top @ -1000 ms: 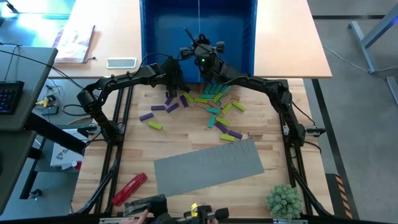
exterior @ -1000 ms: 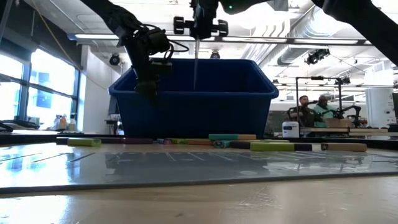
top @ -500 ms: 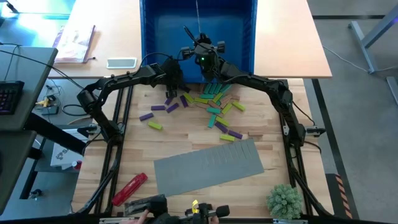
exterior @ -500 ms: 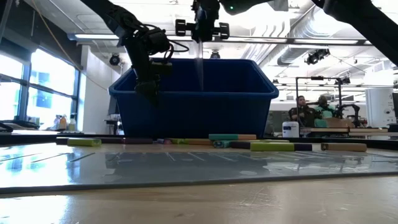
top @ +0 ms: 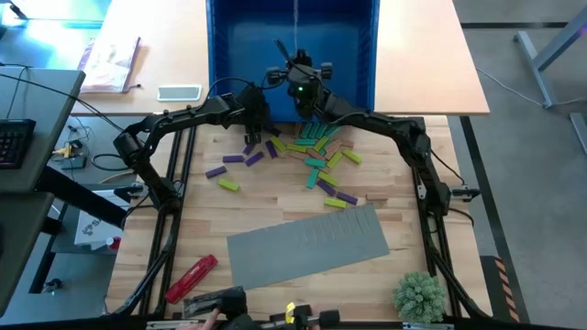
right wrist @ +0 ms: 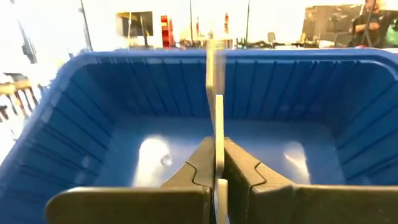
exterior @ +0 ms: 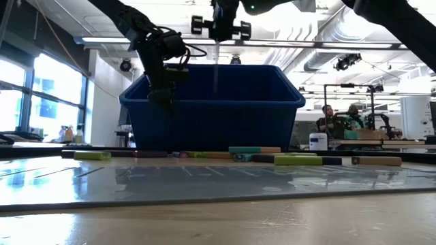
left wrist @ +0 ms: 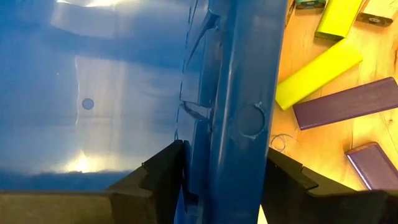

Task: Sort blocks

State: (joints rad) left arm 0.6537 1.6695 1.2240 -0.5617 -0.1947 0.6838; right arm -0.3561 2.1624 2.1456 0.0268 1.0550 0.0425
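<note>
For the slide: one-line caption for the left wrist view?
Left gripper clamped astride the blue bin's near wall, with lime and purple blocks lying on the wooden table just outside.

A blue bin [top: 292, 37] sits at the far edge of the wooden table [top: 266, 211]. A grey mat [top: 307, 243] lies nearer, with a red cylindrical tool [top: 191, 277] and a green plant [top: 420, 295] at the near corners.

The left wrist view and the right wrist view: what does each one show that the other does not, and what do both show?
Only the left wrist view shows blocks on the wooden table and the left gripper closed on the bin's wall. Only the right wrist view shows the right gripper shut on a long thin folding ruler held out level over the bin, with the room behind. Both show the blue bin, with no blocks visible inside.
</note>
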